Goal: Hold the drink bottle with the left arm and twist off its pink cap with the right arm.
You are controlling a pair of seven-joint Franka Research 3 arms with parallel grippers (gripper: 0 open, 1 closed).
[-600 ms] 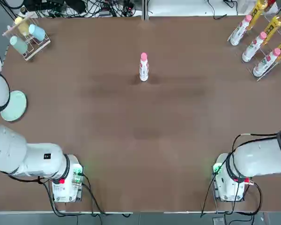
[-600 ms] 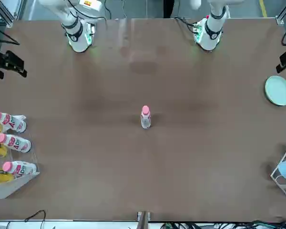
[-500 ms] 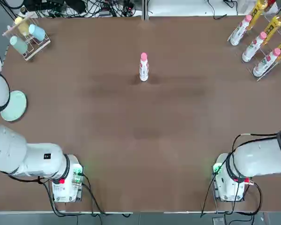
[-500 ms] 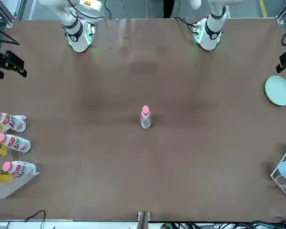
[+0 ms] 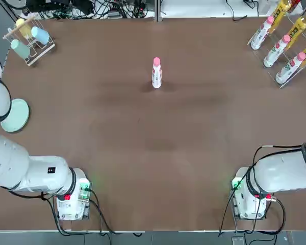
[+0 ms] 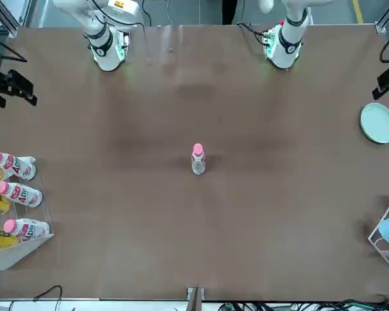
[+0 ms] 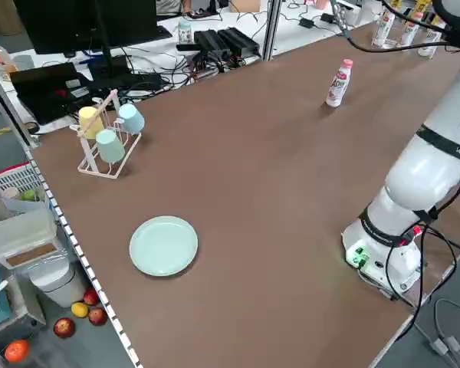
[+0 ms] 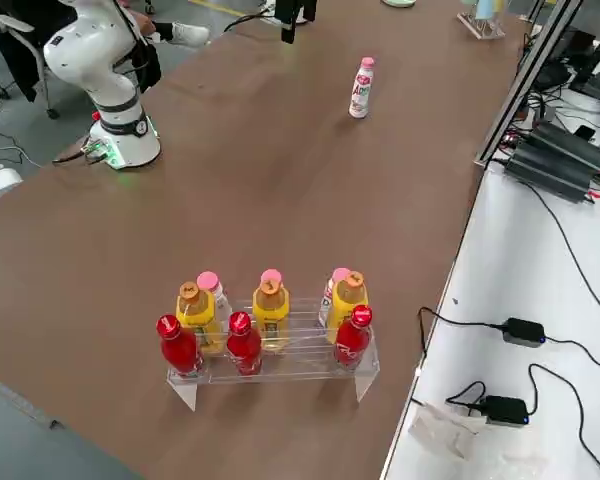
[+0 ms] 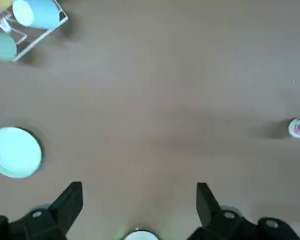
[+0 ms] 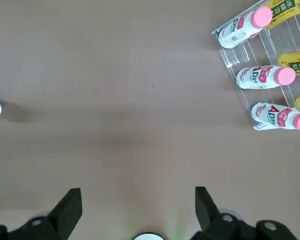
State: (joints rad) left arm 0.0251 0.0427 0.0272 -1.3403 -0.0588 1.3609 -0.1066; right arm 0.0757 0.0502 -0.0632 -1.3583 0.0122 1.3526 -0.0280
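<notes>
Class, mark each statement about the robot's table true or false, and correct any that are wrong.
1. The drink bottle stands upright on the table. True.
2. The pink cap has been twisted off. False: it is on the bottle.
3. The left gripper is open, over the table. True.
4. The right gripper is shut on a bottle. False: it is open and empty, also over the table.
5. The round plate holds a cup. False: nothing lies on it.
</notes>
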